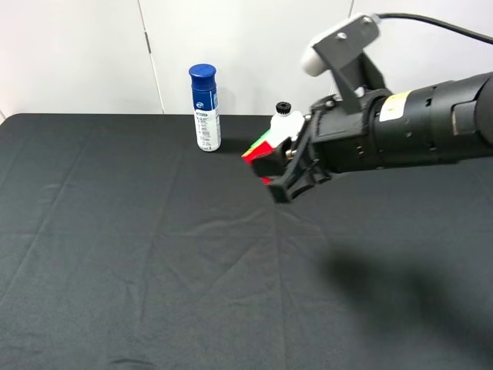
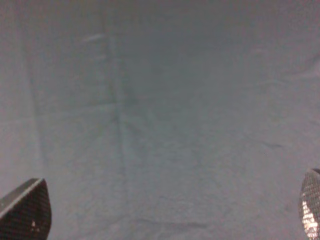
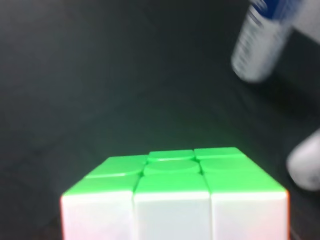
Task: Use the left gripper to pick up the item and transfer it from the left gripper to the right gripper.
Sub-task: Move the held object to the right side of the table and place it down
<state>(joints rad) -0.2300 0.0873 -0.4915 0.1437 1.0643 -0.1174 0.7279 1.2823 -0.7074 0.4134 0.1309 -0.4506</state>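
The right gripper (image 1: 271, 171) is closed on the puzzle cube (image 1: 256, 150) and holds it in the air above the black table (image 1: 154, 254), with the green face toward the wrist camera. The left gripper (image 2: 165, 215) stands wide open; between its fingertips (image 2: 25, 210) only the dark cloth shows. At the back of the table stands a blue-capped spray can (image 1: 205, 108), upright and closed. A white bottle (image 1: 286, 123) with a black cap is partly hidden behind the cube. Their contents cannot be seen.
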